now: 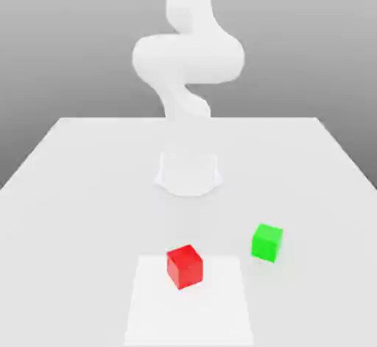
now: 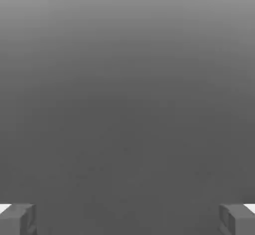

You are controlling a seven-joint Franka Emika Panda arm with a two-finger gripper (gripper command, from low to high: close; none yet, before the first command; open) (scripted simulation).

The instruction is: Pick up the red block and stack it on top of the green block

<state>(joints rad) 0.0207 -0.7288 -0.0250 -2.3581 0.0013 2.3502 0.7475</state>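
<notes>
On the white table (image 1: 81,191), 1 green block (image 1: 266,242) sits at 2 o'clock from 1 red block (image 1: 184,266), apart; gripper (image 2: 127,219) jaws wide, empty.

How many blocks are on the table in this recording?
2. The red block sits on the lighter square patch; the green block rests apart, toward the exterior view's right. None looks hidden.

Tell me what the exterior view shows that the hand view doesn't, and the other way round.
The exterior view has the white arm rising from its base, the table, the red block on a paler square patch, and the green block apart from it toward that view's right. The hand view has the gripper with its two grey fingertips standing wide open, nothing between them. Both share a plain grey backdrop; no object appears in both.
</notes>
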